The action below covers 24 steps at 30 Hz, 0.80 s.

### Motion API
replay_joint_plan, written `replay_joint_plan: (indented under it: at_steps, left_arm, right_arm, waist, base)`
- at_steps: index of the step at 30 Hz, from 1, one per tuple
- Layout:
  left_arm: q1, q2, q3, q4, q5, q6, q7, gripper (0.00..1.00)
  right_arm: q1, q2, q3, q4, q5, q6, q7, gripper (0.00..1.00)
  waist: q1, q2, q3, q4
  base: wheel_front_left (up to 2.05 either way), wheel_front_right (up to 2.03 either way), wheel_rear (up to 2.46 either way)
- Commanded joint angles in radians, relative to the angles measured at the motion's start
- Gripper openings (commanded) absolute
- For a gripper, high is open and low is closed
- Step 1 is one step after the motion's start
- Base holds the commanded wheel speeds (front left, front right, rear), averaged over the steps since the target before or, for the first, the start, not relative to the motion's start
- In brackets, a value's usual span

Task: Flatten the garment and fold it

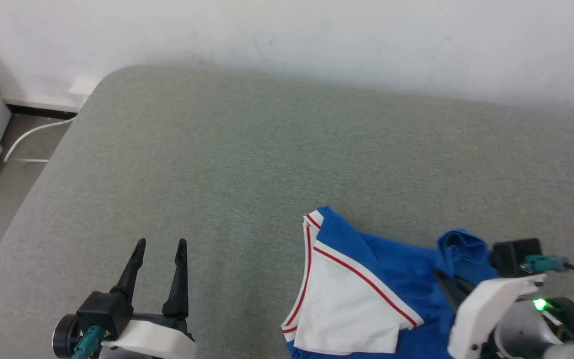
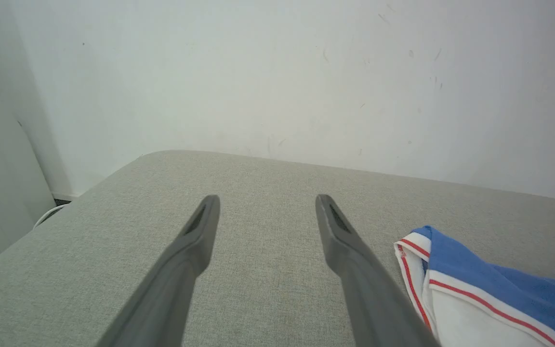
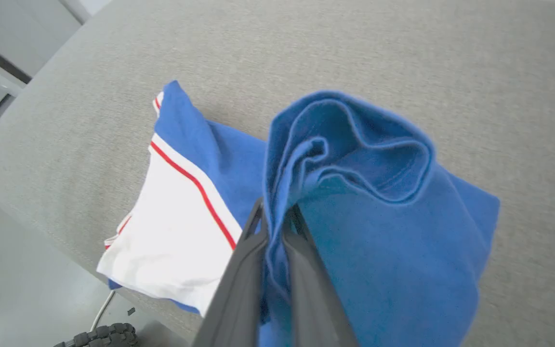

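Our right gripper (image 3: 275,214) is clamping tight on a bunched blue fold of the garment (image 3: 383,250), whose white sleeve is lying near the grey cushion's (image 1: 217,149) front edge. Our left gripper (image 1: 160,243) is hovering wide open and empty nearby.

Grey-green woven upholstered pad (image 1: 227,159), rounded far-left corner, far edge against white wall (image 1: 317,35). 1 garment (image 1: 391,264) lies on pad, near-right part, crumpled. Blue body partly flat on fabric; 1 blue bunch (image 3: 354,149) raised off surface. White sleeve (image 1: 347,309) with red-and-white trim spread leftward, its end reaching pad's near edge.
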Motion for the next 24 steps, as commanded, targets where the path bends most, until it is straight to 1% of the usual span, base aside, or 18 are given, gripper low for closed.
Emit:
replay_joint_plan:
  at_steps: [1, 3, 4, 8, 15, 22, 23, 24]
  left_arm:
    - [0.0, -0.005, 0.002, 0.006, -0.007, -0.007, -0.005, 1.0]
    - [-0.001, -0.005, -0.002, 0.016, -0.014, -0.007, -0.005, 1.0]
    - [-0.001, -0.005, -0.002, 0.016, -0.014, -0.007, -0.005, 1.0]
    - [-0.006, -0.005, -0.006, 0.021, -0.015, -0.007, -0.005, 1.0]
    - [-0.013, -0.005, -0.013, 0.028, -0.017, -0.007, -0.005, 1.0]
    - [-0.034, -0.005, -0.034, 0.037, -0.026, -0.007, -0.005, 1.0]
    - [-0.035, -0.005, -0.036, 0.037, -0.027, -0.007, -0.005, 1.0]
    - [-0.036, -0.005, -0.038, 0.037, -0.029, -0.007, -0.005, 1.0]
  right_arm:
    - [-0.026, 0.008, 0.028, 0.007, 0.017, -0.001, 0.0, 0.0]
    - [-0.044, 0.013, 0.061, 0.028, 0.028, -0.001, -0.008, 0.0]
    - [-0.044, 0.013, 0.061, 0.028, 0.028, -0.001, -0.008, 0.0]
    - [-0.08, 0.016, 0.112, 0.1, 0.039, -0.001, -0.035, 0.0]
    - [-0.161, 0.017, 0.201, 0.28, 0.056, -0.001, -0.093, 0.0]
    - [-0.244, 0.017, 0.247, 0.452, 0.057, -0.001, -0.165, 0.0]
    - [-0.254, 0.017, 0.254, 0.471, 0.062, -0.001, -0.177, 0.26]
    - [-0.265, 0.017, 0.267, 0.488, 0.064, -0.001, -0.189, 0.46]
  waist:
    - [0.0001, 0.0, -0.003, 0.034]
    - [0.0001, 0.0, -0.002, 0.052]
    - [0.0001, 0.0, -0.002, 0.052]
    - [0.0001, 0.0, 0.005, 0.084]
    - [0.0001, 0.0, 0.031, 0.119]
    - [0.0001, 0.0, 0.051, 0.147]
    - [0.0001, 0.0, 0.051, 0.149]
    - [0.0001, 0.0, 0.052, 0.151]
  base:
    - [0.0, 0.0, 0.0]
    - [0.0, 0.0, 0.0]
    - [0.0, 0.0, 0.0]
    - [0.0, 0.0, 0.0]
    - [0.0, 0.0, 0.0]
    - [0.0, 0.0, 0.0]
    - [0.0, 0.0, 0.0]
    - [0.0, 0.0, 0.0]
